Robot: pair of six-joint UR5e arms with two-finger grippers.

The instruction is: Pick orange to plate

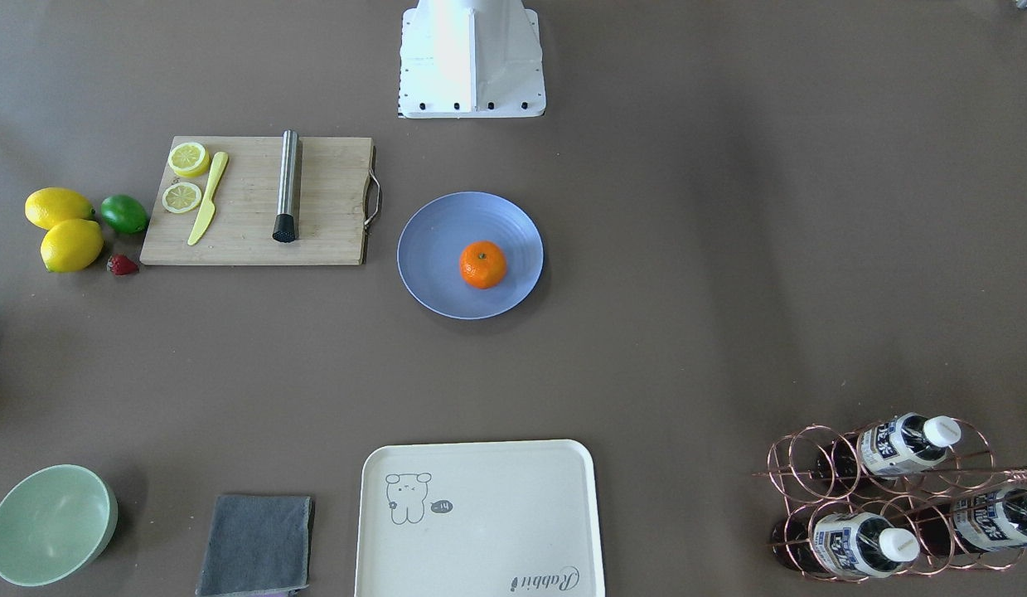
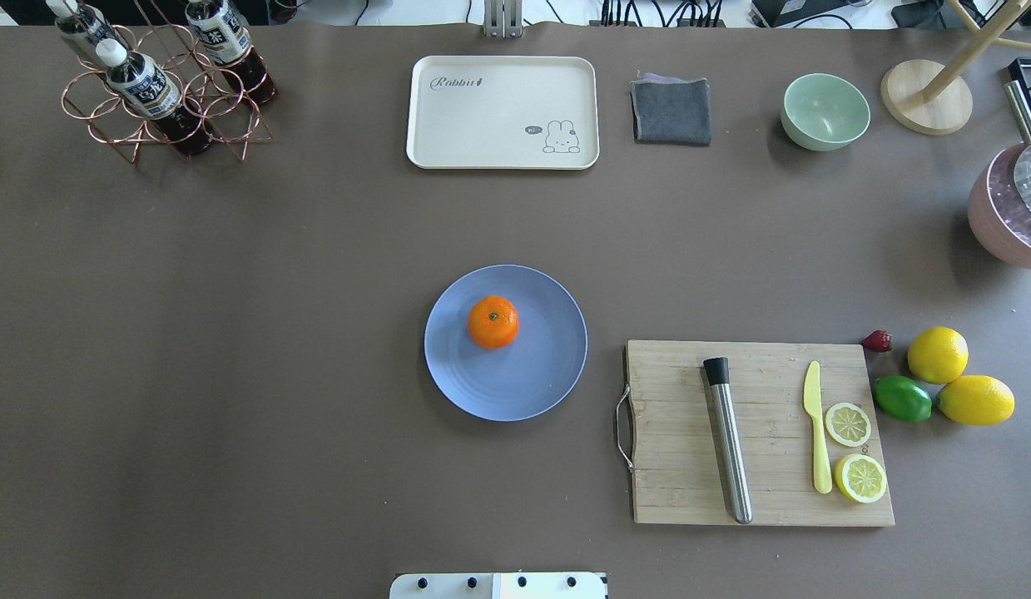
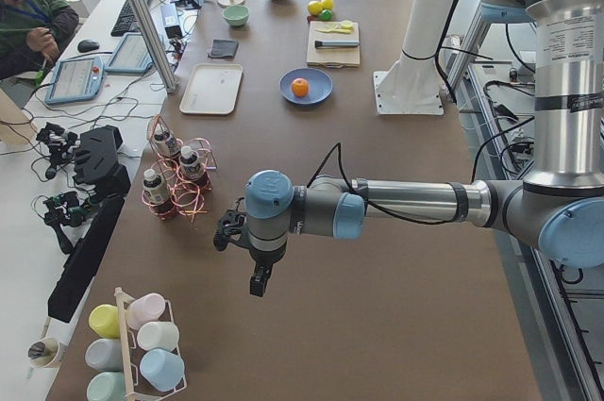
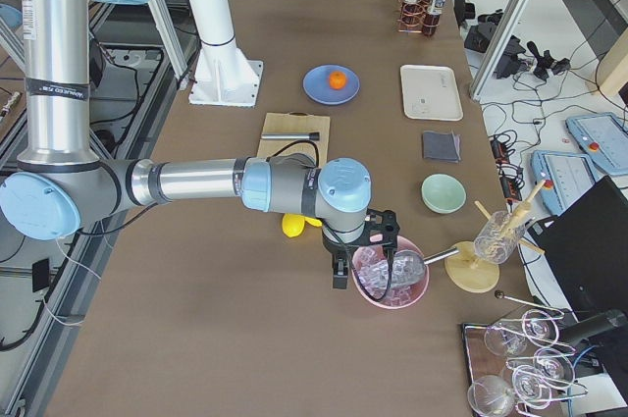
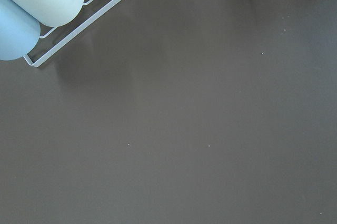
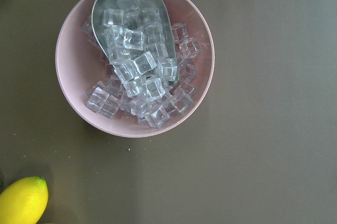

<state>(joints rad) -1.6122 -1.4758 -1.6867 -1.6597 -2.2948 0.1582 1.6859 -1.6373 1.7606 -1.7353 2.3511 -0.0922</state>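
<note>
The orange is sitting on the plate, so the job looks done. That may be why the left gripper and right gripper are hanging far away; I cannot tell if either is open.

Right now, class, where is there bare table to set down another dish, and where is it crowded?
Bare: the strip between the plate and the tray, and the wide stretch between plate and bottle rack. Crowded: the cutting board, lemons and lime beside it.
</note>
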